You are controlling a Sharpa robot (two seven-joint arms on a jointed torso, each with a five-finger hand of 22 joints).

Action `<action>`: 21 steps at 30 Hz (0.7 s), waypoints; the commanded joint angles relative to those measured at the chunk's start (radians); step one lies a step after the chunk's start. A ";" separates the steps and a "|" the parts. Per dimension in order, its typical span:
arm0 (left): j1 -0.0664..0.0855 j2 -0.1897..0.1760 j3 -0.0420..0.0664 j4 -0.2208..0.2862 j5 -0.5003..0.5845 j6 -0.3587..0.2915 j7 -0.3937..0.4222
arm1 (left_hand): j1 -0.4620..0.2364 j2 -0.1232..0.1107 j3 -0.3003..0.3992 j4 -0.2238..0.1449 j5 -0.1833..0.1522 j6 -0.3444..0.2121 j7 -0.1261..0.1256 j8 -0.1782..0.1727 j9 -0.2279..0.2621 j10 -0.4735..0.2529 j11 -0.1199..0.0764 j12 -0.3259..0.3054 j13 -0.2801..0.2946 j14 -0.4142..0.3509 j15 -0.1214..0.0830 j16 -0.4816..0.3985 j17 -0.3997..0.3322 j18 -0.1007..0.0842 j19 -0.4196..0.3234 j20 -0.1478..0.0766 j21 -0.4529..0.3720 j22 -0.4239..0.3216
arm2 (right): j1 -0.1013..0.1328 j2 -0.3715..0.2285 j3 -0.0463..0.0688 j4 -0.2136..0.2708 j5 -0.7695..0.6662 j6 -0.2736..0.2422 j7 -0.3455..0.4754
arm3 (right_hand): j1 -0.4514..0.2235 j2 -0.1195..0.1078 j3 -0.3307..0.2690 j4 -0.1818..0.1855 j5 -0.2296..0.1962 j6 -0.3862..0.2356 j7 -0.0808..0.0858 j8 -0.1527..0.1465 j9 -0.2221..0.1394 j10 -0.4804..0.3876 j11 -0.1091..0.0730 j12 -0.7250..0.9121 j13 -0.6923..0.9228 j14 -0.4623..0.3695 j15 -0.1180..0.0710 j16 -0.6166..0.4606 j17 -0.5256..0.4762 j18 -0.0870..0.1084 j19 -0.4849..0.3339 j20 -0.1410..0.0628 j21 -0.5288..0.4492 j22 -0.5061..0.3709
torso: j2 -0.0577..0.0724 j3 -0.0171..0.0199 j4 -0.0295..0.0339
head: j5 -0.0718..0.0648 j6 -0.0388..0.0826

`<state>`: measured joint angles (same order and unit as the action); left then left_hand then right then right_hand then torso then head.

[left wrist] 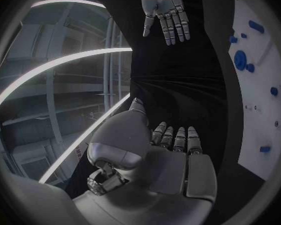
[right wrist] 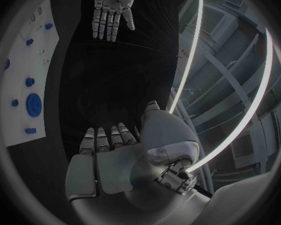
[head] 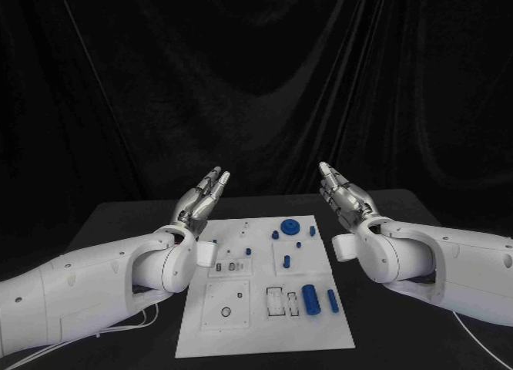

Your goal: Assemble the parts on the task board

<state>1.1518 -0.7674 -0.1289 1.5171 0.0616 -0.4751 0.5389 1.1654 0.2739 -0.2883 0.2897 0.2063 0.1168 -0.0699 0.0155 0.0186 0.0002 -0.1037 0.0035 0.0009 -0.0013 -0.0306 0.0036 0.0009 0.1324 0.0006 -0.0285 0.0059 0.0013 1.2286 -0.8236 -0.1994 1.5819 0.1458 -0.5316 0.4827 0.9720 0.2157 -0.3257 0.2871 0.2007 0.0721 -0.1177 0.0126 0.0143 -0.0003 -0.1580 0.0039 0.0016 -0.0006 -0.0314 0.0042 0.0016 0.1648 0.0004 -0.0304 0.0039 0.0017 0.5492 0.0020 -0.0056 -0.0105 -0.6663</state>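
Observation:
The white task board point(head: 240, 324) lies in the middle of the black table, with small blue parts on it: a round blue disc point(head: 289, 227) near its far edge, a blue cylinder point(head: 310, 298) and a thinner blue peg point(head: 332, 301) near its right front. My left hand point(head: 203, 197) is raised above the board's far left corner, fingers straight and holding nothing. My right hand point(head: 343, 195) is raised above the far right corner, likewise flat and empty. The left wrist view shows my left palm point(left wrist: 172, 165) and the right hand point(left wrist: 166, 10) opposite; the right wrist view shows my right palm point(right wrist: 109, 160) and the left hand point(right wrist: 113, 7).
A black curtain hangs behind the table. White cables point(head: 123, 327) run along the table's left front. Several small black slots and holes mark the board point(head: 226, 311). The board's edge with blue parts also shows beside each hand point(left wrist: 256, 85) point(right wrist: 31, 75).

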 commanded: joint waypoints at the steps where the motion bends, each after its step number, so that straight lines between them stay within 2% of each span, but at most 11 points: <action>1: 0.026 0.006 -0.020 -0.011 0.069 0.250 0.080 | 0.012 0.002 -0.007 0.000 0.003 0.006 0.000 0.004 0.001 0.000 -0.010 -0.003 -0.001 0.001 -0.079 -0.004 -0.001 0.011 -0.001 -0.007 -0.006 -0.001 | 0.011 -0.004 -0.007 0.004 0.067 0.114 -0.039 | 0.008 0.000 -0.005 0.001 0.002 0.008 0.006 0.004 0.001 0.000 0.005 -0.004 -0.002 0.001 -0.148 -0.004 -0.002 0.013 0.000 -0.033 -0.004 -0.002 | 0.000 0.0002 -0.0001 | 0.000 0.000; 8: 0.066 0.012 -0.066 -0.030 0.109 0.419 0.117 | 0.016 -0.001 -0.008 0.001 0.002 0.006 -0.004 0.004 0.001 0.000 -0.015 -0.003 -0.001 0.001 -0.076 -0.004 -0.001 0.014 -0.001 0.001 -0.006 -0.001 | 0.012 -0.004 -0.008 0.004 0.068 0.116 -0.039 | 0.014 -0.003 -0.005 0.000 0.002 0.022 0.022 0.007 0.003 0.000 0.022 -0.004 -0.002 0.001 -0.121 -0.004 -0.002 0.014 0.000 0.008 -0.004 -0.002 | 0.000 0.0002 -0.0001 | 0.000 0.000; 10: 0.073 0.013 -0.074 -0.033 0.116 0.448 0.123 | 0.027 -0.004 -0.007 0.001 0.005 0.008 -0.007 0.004 0.001 0.000 -0.018 -0.003 -0.001 0.001 -0.062 -0.004 -0.001 0.029 -0.001 0.037 -0.006 -0.001 | 0.012 -0.004 -0.008 0.004 0.068 0.116 -0.039 | 0.020 -0.007 -0.004 0.000 0.002 0.037 0.036 0.010 0.006 0.000 0.038 -0.004 -0.002 0.001 -0.099 -0.004 -0.002 0.015 0.000 0.029 -0.004 -0.002 | 0.000 0.0002 -0.0001 | 0.000 0.000; 11: 0.076 0.013 -0.077 -0.035 0.119 0.460 0.126 | 0.035 -0.014 -0.012 0.002 0.024 0.029 0.008 0.008 0.004 0.000 -0.003 -0.003 -0.001 0.001 -0.018 -0.004 -0.001 0.037 -0.001 0.102 -0.006 -0.001 | 0.012 -0.004 -0.008 0.004 0.068 0.116 -0.039 | 0.026 -0.009 -0.003 -0.001 0.004 0.060 0.054 0.015 0.010 0.005 0.058 0.000 0.001 0.001 -0.077 -0.004 -0.002 0.016 0.000 0.048 -0.004 -0.002 | 0.000 0.0002 -0.0001 | 0.000 0.000; 12: 0.078 0.014 -0.080 -0.036 0.121 0.468 0.128 | 0.041 -0.021 -0.013 0.002 0.037 0.044 0.020 0.010 0.006 0.000 0.009 -0.003 -0.001 0.001 0.001 -0.004 -0.001 0.040 -0.001 0.133 -0.006 -0.001 | 0.012 -0.004 -0.008 0.004 0.068 0.116 -0.039 | 0.042 -0.016 0.000 -0.008 0.013 0.112 0.090 0.029 0.020 0.024 0.097 0.017 0.010 0.001 -0.034 -0.004 -0.002 0.015 0.005 0.081 0.002 0.003 | 0.000 0.0002 -0.0001 | 0.000 0.000; 13: 0.080 0.014 -0.081 -0.036 0.122 0.474 0.129 | 0.062 -0.034 -0.012 0.001 0.073 0.107 0.053 0.026 0.014 0.040 0.051 0.020 0.015 0.001 0.037 -0.004 -0.001 0.047 0.002 0.191 -0.003 0.001 | 0.012 -0.004 -0.008 0.004 0.068 0.116 -0.039 | 0.062 -0.025 0.000 -0.016 0.033 0.167 0.113 0.044 0.029 0.053 0.120 0.043 0.019 0.001 0.032 -0.003 -0.001 0.003 0.039 0.126 0.031 0.022 | 0.000 0.0002 -0.0001 | 0.000 0.000; 14: 0.081 0.014 -0.082 -0.037 0.123 0.479 0.130 | 0.073 -0.038 -0.014 0.000 0.080 0.152 0.077 0.039 0.021 0.111 0.080 0.070 0.039 0.013 0.033 0.015 0.011 0.049 0.016 0.214 0.010 0.010 | 0.012 -0.004 -0.008 0.004 0.068 0.116 -0.039 | 0.068 -0.027 0.001 -0.018 0.039 0.187 0.121 0.049 0.032 0.063 0.126 0.054 0.022 0.009 0.058 0.009 0.006 -0.005 0.060 0.145 0.045 0.030 | 0.000 0.0002 -0.0001 | 0.000 0.000; 15: 0.081 0.014 -0.083 -0.037 0.124 0.482 0.131 | 0.083 -0.037 -0.019 0.001 0.085 0.184 0.093 0.050 0.025 0.130 0.108 0.107 0.048 0.033 0.041 0.041 0.022 0.048 0.032 0.232 0.021 0.017 | 0.012 -0.004 -0.008 0.004 0.068 0.116 -0.039 | 0.098 -0.032 0.006 -0.034 0.075 0.251 0.148 0.064 0.043 0.109 0.157 0.096 0.031 0.066 0.134 0.066 0.030 -0.024 0.181 0.199 0.119 0.069 | 0.000 0.0002 -0.0001 | 0.000 0.000; 16: 0.080 -0.008 -0.083 -0.049 0.105 0.459 0.119 | 0.085 -0.037 -0.021 0.001 0.087 0.186 0.094 0.051 0.024 0.135 0.109 0.120 0.050 0.033 0.047 0.043 0.022 0.047 0.034 0.237 0.022 0.017 | 0.013 -0.025 -0.008 -0.012 -0.002 0.223 -0.088 | 0.130 -0.036 0.013 -0.050 0.110 0.285 0.159 0.072 0.048 0.138 0.169 0.124 0.037 0.132 0.171 0.115 0.048 -0.022 0.342 0.236 0.211 0.113 | 0.001 0.0000 -0.0015 | -0.001 -0.025; 17: 0.080 -0.011 -0.083 -0.051 0.098 0.463 0.117 | 0.089 -0.036 -0.023 0.001 0.089 0.188 0.092 0.052 0.024 0.131 0.113 0.128 0.050 0.033 0.051 0.044 0.021 0.047 0.036 0.240 0.023 0.017 | 0.013 -0.028 -0.008 -0.013 -0.021 0.230 -0.092 | 0.171 -0.036 0.024 -0.077 0.159 0.323 0.174 0.078 0.052 0.176 0.188 0.162 0.041 0.236 0.206 0.181 0.066 -0.014 0.508 0.273 0.291 0.145 | 0.001 0.0003 -0.0025 | 0.000 -0.028; 21: 0.079 -0.022 -0.083 -0.054 0.062 0.470 0.113 | 0.098 -0.031 -0.026 0.001 0.096 0.189 0.092 0.053 0.024 0.118 0.116 0.148 0.048 0.036 0.070 0.053 0.021 0.048 0.045 0.248 0.027 0.019 | 0.016 -0.035 -0.008 -0.015 -0.094 0.229 -0.103 | 0.258 -0.041 0.041 -0.153 0.242 0.442 0.215 0.103 0.066 0.293 0.244 0.284 0.054 0.525 0.224 0.338 0.090 0.004 0.677 0.308 0.343 0.152 | 0.003 -0.0001 -0.0004 | 0.001 -0.038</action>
<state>1.2298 -0.7908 -0.2133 1.4597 0.1490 -0.0479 0.6280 1.2545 0.2470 -0.3060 0.2911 0.2976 0.2987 0.0233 0.0630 0.0420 0.1231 0.0125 0.1484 0.0501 0.0343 0.0346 0.0542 0.0210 0.1626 0.0468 0.2149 0.0306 0.0195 1.2404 -0.8603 -0.2083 1.5643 0.1545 -0.3719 0.4280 1.2127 0.1760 -0.2881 0.1497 0.4239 0.4890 0.0897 0.1091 0.0773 0.2707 0.0756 0.2646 0.0540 0.4770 0.1887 0.3180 0.0897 0.1551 0.6433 0.2714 0.3357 0.1519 0.5503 0.0022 -0.0068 -0.0108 -0.6954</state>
